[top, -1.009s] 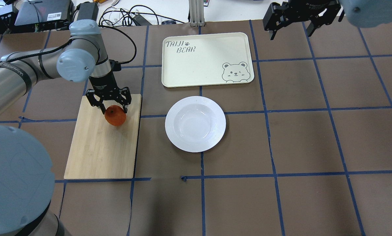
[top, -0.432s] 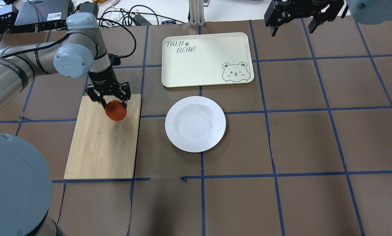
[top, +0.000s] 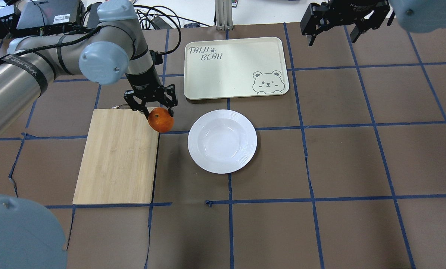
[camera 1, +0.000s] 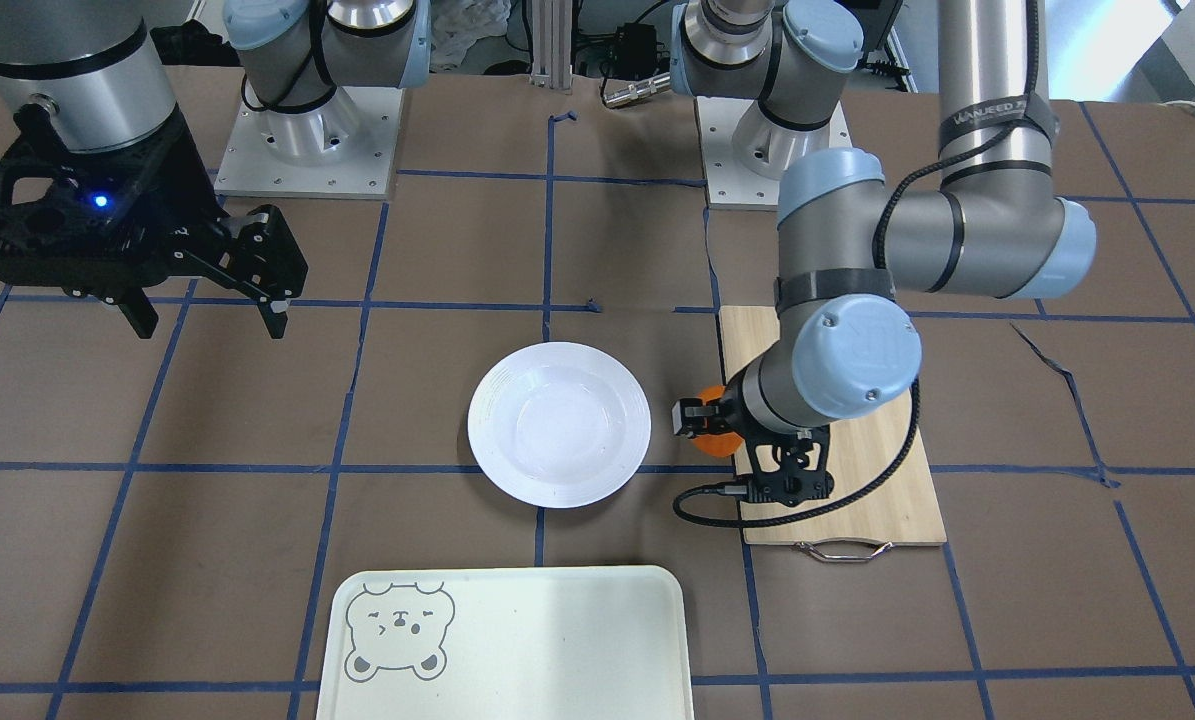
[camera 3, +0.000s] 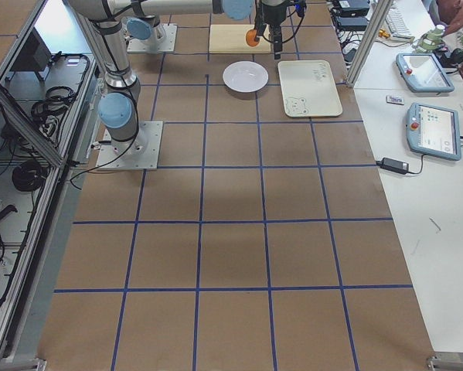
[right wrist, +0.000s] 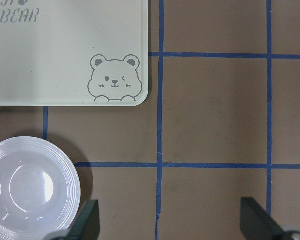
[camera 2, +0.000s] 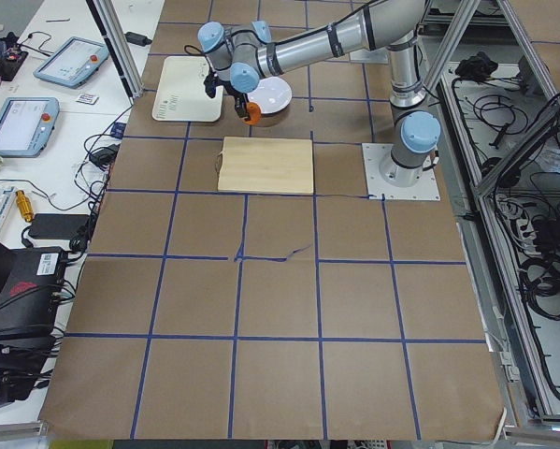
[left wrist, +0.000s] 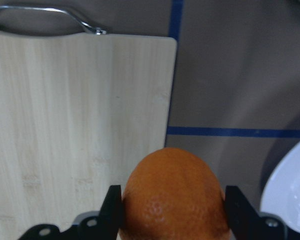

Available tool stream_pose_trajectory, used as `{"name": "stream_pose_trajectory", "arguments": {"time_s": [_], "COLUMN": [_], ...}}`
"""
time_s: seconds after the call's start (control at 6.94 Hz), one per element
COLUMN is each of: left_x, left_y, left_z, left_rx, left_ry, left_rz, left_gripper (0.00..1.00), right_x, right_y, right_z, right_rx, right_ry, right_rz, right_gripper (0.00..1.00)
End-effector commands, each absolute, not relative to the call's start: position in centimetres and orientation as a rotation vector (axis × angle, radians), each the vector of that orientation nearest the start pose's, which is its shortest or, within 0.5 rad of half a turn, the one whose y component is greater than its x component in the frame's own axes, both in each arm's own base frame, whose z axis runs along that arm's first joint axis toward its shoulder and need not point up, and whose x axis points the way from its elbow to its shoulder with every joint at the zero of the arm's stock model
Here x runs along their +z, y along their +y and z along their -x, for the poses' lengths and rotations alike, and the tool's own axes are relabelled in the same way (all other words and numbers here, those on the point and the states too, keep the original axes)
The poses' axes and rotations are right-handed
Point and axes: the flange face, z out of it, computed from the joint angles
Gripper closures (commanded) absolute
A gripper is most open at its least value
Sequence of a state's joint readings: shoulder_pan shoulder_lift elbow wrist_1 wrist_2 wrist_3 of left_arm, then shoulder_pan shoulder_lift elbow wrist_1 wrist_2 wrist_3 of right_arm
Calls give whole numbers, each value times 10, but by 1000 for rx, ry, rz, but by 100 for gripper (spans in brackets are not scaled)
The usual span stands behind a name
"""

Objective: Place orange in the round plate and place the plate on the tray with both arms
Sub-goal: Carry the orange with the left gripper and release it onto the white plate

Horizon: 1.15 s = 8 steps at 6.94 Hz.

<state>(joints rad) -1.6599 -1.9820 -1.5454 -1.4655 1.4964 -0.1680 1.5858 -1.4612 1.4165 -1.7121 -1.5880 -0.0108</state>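
Observation:
My left gripper point(top: 159, 115) is shut on the orange point(top: 161, 120), holding it in the air over the right edge of the bamboo board point(top: 116, 157), just left of the round plate point(top: 222, 141). In the left wrist view the orange point(left wrist: 173, 196) sits between both black fingers point(left wrist: 111, 205), with the plate rim point(left wrist: 290, 192) at the right. The white plate point(camera 1: 558, 422) lies bare on the table. Beyond it is the cream tray point(top: 234, 67) with a bear outline. My right gripper point(top: 331, 35) hangs open, high at the far right; its view shows tray point(right wrist: 64, 55) and plate point(right wrist: 32, 187).
The bamboo cutting board point(camera 1: 837, 440) with a metal handle point(camera 1: 842, 549) lies under my left arm. Blue tape lines grid the brown table cover. Cables and devices lie beyond the far table edge point(top: 140, 16).
My left gripper has lifted the orange off the board and carried it to the right, toward the plate. The right gripper stays high at the far right.

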Motion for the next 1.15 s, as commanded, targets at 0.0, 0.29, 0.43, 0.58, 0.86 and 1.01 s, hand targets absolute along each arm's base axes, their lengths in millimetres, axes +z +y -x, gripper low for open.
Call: {"name": "stream_pose_trajectory", "arguments": {"time_s": [0.0, 0.29, 0.43, 0.58, 0.86, 1.01], "left_x": [266, 237, 233, 218, 226, 252], "left_y": [-568, -570, -565, -564, -562, -564], "left_z": [276, 298, 309, 310, 314, 308], "left_rx": [443, 450, 459, 499, 477, 430], "left_ry": [3204, 3218, 3214, 3189, 3185, 3197], "left_rz": [287, 310, 263, 266, 255, 295], "left_gripper": [100, 100, 100, 22, 0, 0], "right_x": [532, 525, 518, 514, 488, 474], "right_y": [-546, -537, -537, -547, -567, -579], "right_z": [-140, -138, -136, -138, -129, -131], "right_rx": [-307, -139, -108, -139, -100, -68], "right_ry": [3145, 3162, 3187, 3166, 3161, 3164], "right_rz": [43, -1, 19, 15, -20, -15], "right_gripper": [0, 0, 0, 0, 0, 0]}}
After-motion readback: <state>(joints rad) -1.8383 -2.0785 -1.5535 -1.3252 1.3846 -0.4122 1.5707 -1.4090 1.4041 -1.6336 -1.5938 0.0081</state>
